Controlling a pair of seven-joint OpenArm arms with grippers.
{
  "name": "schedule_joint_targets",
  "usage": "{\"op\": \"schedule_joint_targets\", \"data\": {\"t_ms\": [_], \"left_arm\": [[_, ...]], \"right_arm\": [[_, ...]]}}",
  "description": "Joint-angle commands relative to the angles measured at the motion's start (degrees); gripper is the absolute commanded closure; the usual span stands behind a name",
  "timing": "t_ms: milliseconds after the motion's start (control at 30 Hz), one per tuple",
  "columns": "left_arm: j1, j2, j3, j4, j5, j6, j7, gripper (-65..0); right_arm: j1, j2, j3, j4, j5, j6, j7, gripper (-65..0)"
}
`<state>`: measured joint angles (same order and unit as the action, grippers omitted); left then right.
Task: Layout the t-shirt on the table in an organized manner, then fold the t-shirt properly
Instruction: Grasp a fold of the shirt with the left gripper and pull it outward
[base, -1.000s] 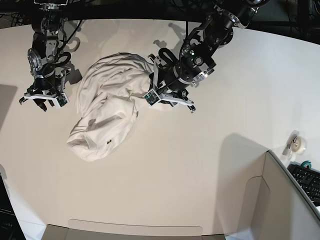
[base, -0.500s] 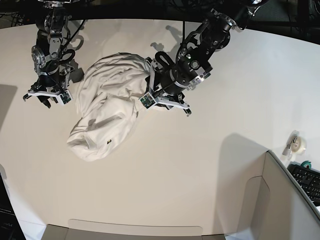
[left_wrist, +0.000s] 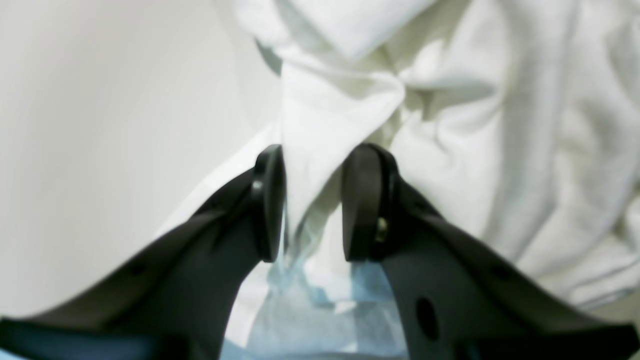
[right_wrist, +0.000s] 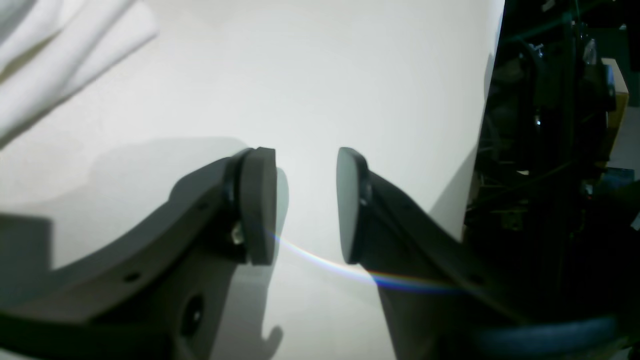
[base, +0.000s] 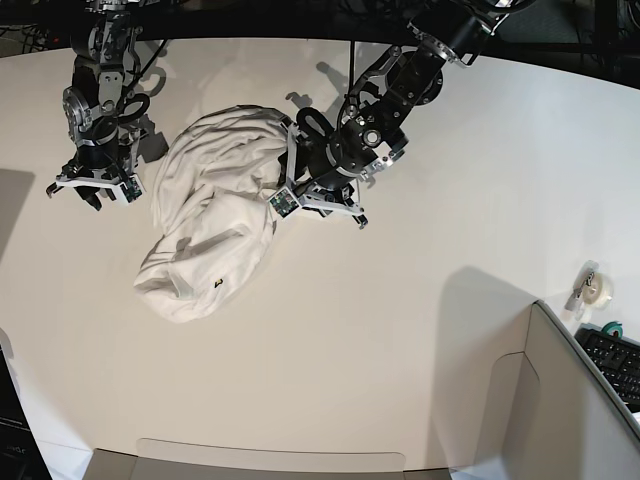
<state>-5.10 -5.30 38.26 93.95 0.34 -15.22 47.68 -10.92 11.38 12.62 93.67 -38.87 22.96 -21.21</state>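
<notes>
Step in hand: laying the shirt (base: 215, 215) out flat. The left tool (left_wrist: 312, 200) straddles a raised fold at the heap's right edge, jaws parted with cloth between them; whether they actually pinch it cannot be told. Recommend closing firmly on one layer only, then drawing it right, away from the heap. The right tool (right_wrist: 306, 205) hangs released and empty over bare tabletop (base: 400, 330), left of the shirt. The shirt lies crumpled, far-left of centre, white, print hidden, small black tag showing near its near end.
</notes>
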Motion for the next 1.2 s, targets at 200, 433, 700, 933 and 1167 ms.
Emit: {"op": "schedule_joint_targets", "data": {"t_ms": [200, 433, 700, 933, 1167], "left_arm": [[-1.01, 0.33, -0.24, 1.21, 0.06, 0.15, -1.57, -14.6], [-2.15, 0.16, -0.77, 9.04, 0.06, 0.15, 2.39, -0.2], [-2.5, 0.16, -6.57, 22.05, 0.06, -0.12, 4.06, 0.0], [-6.11, -0.02, -9.03, 25.39, 0.06, -0.21, 3.97, 0.0], [-12.35, -0.11, -13.25, 25.39, 0.06, -0.21, 4.58, 0.0]], "right_arm": [[0.24, 0.62, 0.08, 1.06, 0.06, -0.85, 0.77, -20.4], [0.24, 0.36, 0.08, 0.88, 0.06, -0.85, 0.77, -20.4], [-0.47, -1.84, 0.17, 0.71, 0.06, -0.85, 0.77, -20.4], [-0.99, -1.93, 0.43, 0.71, 0.06, -0.85, 0.68, -20.4], [-1.79, -1.93, 0.52, 0.71, -0.12, -0.85, 0.25, -20.4]]}}
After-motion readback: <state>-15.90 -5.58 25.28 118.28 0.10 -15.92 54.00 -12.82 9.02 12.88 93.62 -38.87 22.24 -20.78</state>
